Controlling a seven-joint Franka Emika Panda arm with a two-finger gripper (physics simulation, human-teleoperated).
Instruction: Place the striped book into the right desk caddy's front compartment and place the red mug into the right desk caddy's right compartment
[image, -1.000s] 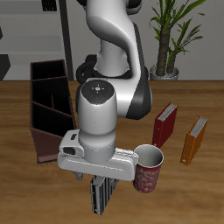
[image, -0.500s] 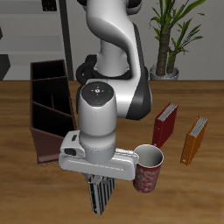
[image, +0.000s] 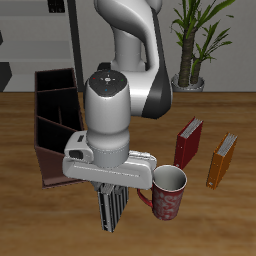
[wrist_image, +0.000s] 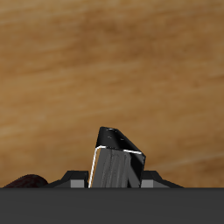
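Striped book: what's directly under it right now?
In the wrist view, only bare wooden table shows beneath the striped book, which the gripper holds lifted. The red mug stands beside it, not under. The book hides the spot straight below it.

Three books are in view: one striped book (image: 112, 208) directly under the gripper (image: 110, 192), one plain red book (image: 188, 143) and one orange book (image: 222, 160), the latter two standing well off to the gripper's side. One red mug (image: 170, 193) sits just beside the gripper. One desk caddy (image: 55, 122) shows behind the gripper. One potted plant (image: 196, 40) stands far behind it. One gripper is present.
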